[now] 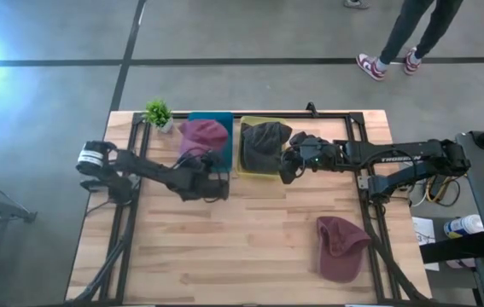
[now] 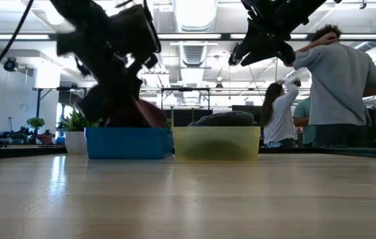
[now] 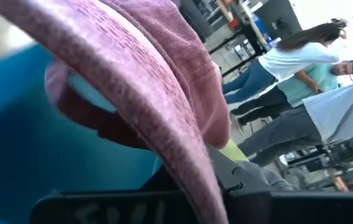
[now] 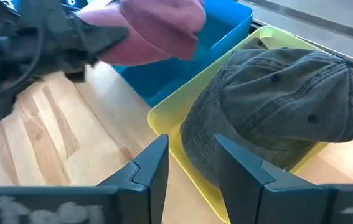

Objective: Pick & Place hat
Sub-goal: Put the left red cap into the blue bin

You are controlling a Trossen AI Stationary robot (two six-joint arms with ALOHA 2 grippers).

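Observation:
A maroon hat (image 1: 203, 135) hangs over the blue bin (image 2: 128, 143), held by my left gripper (image 1: 216, 166), which is shut on it. A dark grey hat (image 4: 288, 93) lies in the yellow bin (image 4: 164, 118) beside the blue one. My right gripper (image 4: 190, 163) is open and hovers above the yellow bin's near wall, well clear of it in the low view (image 2: 254, 53). A second maroon hat (image 1: 340, 249) lies flat on the table, near the right front. My left gripper holds the maroon hat by its brim (image 3: 188, 155), which runs down between the fingers close to the camera. The fingers come level from the table's left side. The crown (image 4: 157, 25) hangs over the blue bin; whether it rests in the bin does not show.
A small potted plant (image 1: 158, 112) stands at the far left of the blue bin. Both bins sit side by side at the table's far middle. Bare wood stretches across the near half of the table. People stand in the room beyond the far edge.

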